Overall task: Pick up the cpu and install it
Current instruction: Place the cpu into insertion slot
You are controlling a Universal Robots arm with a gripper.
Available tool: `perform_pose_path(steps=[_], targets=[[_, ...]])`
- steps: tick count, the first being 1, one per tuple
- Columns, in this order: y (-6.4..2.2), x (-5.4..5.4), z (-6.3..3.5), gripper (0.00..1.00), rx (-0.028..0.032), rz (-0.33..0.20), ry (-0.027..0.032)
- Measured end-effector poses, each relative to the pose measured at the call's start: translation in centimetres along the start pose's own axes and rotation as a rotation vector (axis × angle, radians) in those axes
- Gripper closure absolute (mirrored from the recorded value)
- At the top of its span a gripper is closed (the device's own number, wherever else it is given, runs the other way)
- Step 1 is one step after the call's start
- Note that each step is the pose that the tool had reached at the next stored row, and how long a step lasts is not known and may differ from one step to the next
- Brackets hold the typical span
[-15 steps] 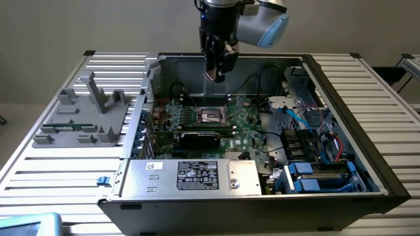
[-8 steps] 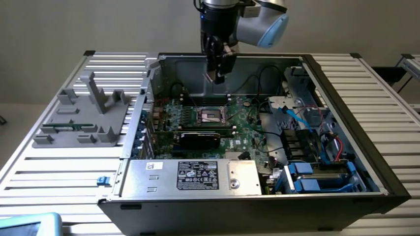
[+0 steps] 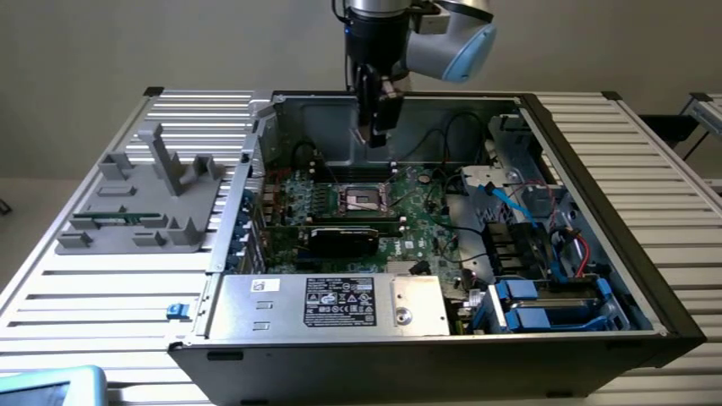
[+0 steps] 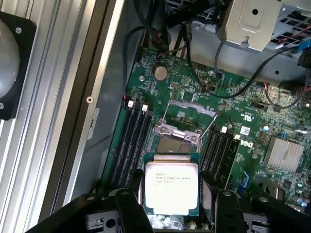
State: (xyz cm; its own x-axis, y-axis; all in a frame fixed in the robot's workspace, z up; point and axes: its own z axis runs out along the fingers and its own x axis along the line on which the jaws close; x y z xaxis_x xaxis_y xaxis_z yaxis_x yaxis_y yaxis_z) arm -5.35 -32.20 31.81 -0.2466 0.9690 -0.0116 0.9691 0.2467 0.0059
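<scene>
Our hand [image 3: 377,134] grips the cpu [image 4: 171,188] flat by two opposite edges; we see the open socket [image 4: 171,144] below it on the motherboard [image 4: 192,97], well apart, nearly in line.

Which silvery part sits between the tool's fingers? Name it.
The cpu, the small flat printed square flanked by the fingers of the tool; the finned heatsink and round battery sit on the motherboard, away from it.

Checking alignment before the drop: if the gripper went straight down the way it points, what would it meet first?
Probably the open socket on the motherboard: the gripper, jaws closed on the cpu, hangs above it. Depth is unclear, so it might land slightly off, on the socket's rim.
</scene>
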Motion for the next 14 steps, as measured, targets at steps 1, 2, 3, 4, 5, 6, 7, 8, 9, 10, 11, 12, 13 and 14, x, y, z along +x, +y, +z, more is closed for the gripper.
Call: perform_pose_path(steps=[1,2,3,4,5,6,7,8,9,10,11,12,13,14], targets=[[0.0,0.0,0.04,0.44,-0.0002,0.015,-0.0001],[0.0,0.0,0.08,0.44,-0.0002,0.031,-0.0003],[-0.01,0.0,0.09,0.44,0.0001,0.042,-0.0005],[-0.01,0.0,0.09,0.44,0.0001,0.043,-0.0006],[-0.01,0.0,0.09,0.44,0.0002,0.043,-0.0006],[-0.01,0.0,0.09,0.44,0.0001,0.043,-0.0005],[-0.01,0.0,0.1,0.44,0.0,0.043,-0.0004],[-0.01,0.0,0.1,0.44,0.0,0.046,-0.0005],[-0.01,0.0,0.12,0.44,-0.0001,0.055,-0.0004],[0.0,0.0,0.15,0.44,0.0,0.07,-0.0004],[-0.01,0.0,0.17,0.44,0.0003,0.085,-0.0006],[-0.01,0.0,0.19,0.44,0.0006,0.103,-0.0008],[-0.01,0.0,0.23,0.44,0.0007,0.119,-0.0008],[-0.01,0.0,0.28,0.44,0.0009,0.135,-0.0009]])
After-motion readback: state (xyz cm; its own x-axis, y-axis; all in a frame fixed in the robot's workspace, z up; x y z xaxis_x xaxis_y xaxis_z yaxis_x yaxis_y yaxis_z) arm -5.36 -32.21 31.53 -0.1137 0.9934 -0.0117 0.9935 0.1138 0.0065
